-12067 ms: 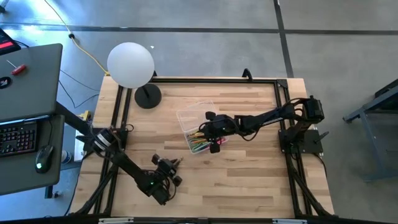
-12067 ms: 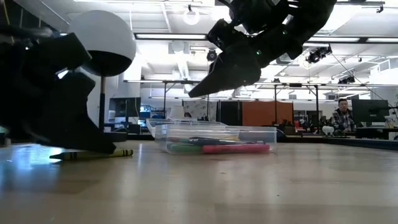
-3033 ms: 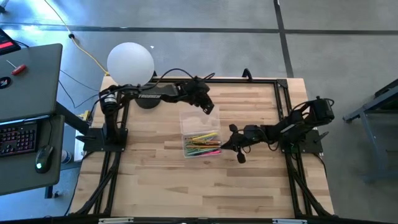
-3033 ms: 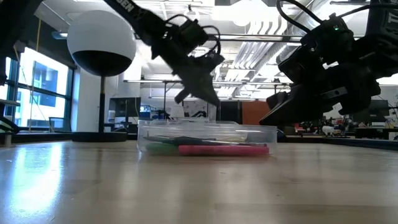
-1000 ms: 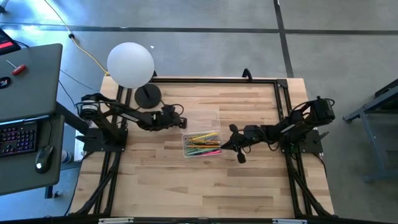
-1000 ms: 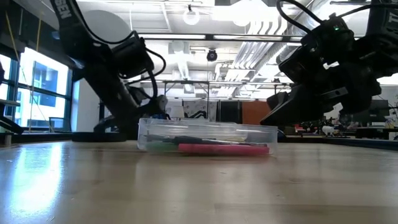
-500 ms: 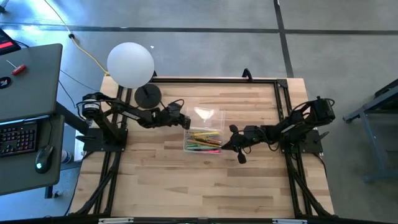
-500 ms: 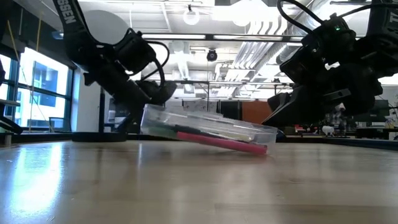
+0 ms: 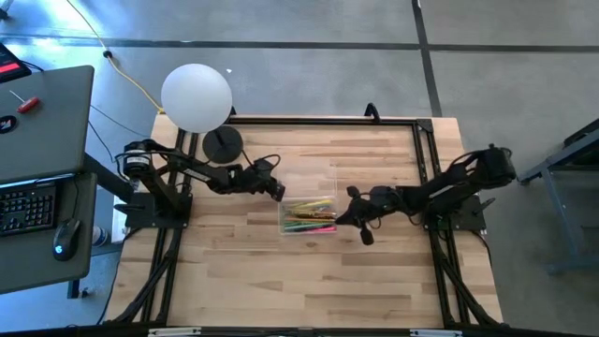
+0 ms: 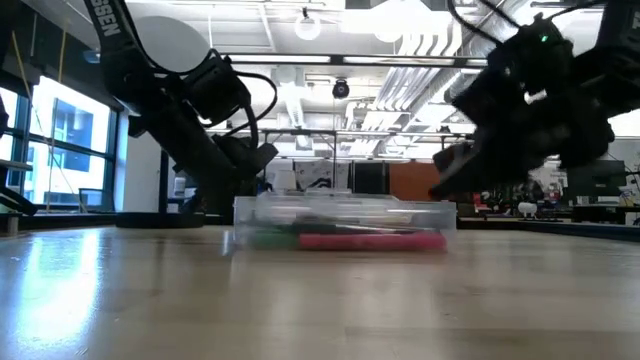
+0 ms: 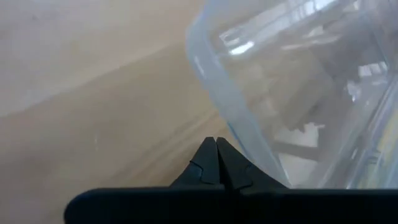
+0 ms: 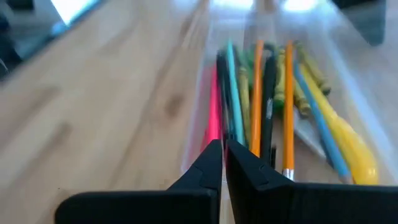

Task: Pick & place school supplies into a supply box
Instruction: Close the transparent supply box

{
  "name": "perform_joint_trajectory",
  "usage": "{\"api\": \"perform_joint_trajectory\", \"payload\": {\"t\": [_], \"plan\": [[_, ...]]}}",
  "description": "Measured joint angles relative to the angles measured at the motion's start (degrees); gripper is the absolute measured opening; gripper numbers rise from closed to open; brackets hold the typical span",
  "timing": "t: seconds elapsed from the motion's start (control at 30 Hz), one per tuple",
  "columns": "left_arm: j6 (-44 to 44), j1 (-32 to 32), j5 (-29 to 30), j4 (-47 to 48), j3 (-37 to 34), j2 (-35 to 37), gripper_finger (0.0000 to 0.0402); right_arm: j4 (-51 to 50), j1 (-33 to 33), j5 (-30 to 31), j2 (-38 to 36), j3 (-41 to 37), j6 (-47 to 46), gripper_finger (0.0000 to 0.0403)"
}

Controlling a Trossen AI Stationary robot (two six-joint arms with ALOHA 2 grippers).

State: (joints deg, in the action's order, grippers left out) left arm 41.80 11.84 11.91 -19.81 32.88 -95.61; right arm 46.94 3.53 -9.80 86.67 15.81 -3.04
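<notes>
Fingers of both arms are pressed together with nothing between them, which suggests nudging rather than gripping. Nearest in the low view, the supply box (image 10: 340, 224) lies flat on the table (image 10: 300, 300), its clear walls showing a pink pen (image 10: 370, 240) along the front. From above, the school supplies (image 9: 309, 214) lie bundled lengthwise inside it, orange pencils (image 12: 287, 106), dark pens and a yellow piece side by side, so the filling looks done. The left gripper (image 9: 276, 190) sits low at one short end of the box, its closed tips touching or just beside the corner, likely to push or steady it. The right gripper (image 9: 343, 218) rests just beside the opposite end, tips aimed along the contents, probably as a stop against sliding. Farther back stands a white globe lamp (image 9: 197, 96).
</notes>
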Motion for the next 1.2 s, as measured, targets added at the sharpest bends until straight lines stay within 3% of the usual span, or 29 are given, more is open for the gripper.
{"api": "perform_joint_trajectory", "payload": {"t": [0.17, 0.3, 0.43, 0.6, 0.67, 0.8, 0.93, 1.07, 1.2], "plan": [[0.0, 0.0, 0.6, 0.1, 0.0, 0.0, 0.0033, 0.2, 0.0, -0.5, -5.2, 0.1, -1.3, 0.0], [0.0, 0.0, 0.6, 0.2, 0.0, 0.0, 0.0014, -0.1, 0.0, -0.1, -7.8, 0.1, -1.4, 0.0], [-0.7, 0.0, 1.1, -1.6, 0.0, 0.0, 0.0012, 0.2, -0.9, 6.6, -9.1, 0.1, 3.6, 0.0001], [-2.6, 0.0, 1.2, -5.4, 0.0, 0.0, 0.0036, -2.5, -4.2, 14.2, -10.3, 0.8, 6.7, 0.0019], [-3.1, 0.1, 1.2, -6.5, 0.0, 0.0, 0.0032, -5.7, -5.7, 16.6, -10.3, 2.6, 9.2, 0.0032], [-5.1, 0.1, 1.2, -7.1, 0.1, 0.0, 0.001, -23.3, -8.8, 22.3, -10.3, 9.3, 13.6, 0.0067], [-5.9, 0.1, 1.2, -7.3, 0.1, 0.0, 0.0024, -38.1, -12.2, 23.8, -10.3, 16.6, 15.4, 0.0102], [-6.7, 0.1, 1.3, -7.4, 0.1, 0.0, 0.0034, -40.6, -14.3, 22.8, -10.3, 21.4, 17.6, 0.013], [-7.1, 0.1, 1.2, -7.8, 0.1, 0.0, 0.0012, -41.3, -16.7, 19.1, -10.2, 23.5, 19.9, 0.0145]]}}
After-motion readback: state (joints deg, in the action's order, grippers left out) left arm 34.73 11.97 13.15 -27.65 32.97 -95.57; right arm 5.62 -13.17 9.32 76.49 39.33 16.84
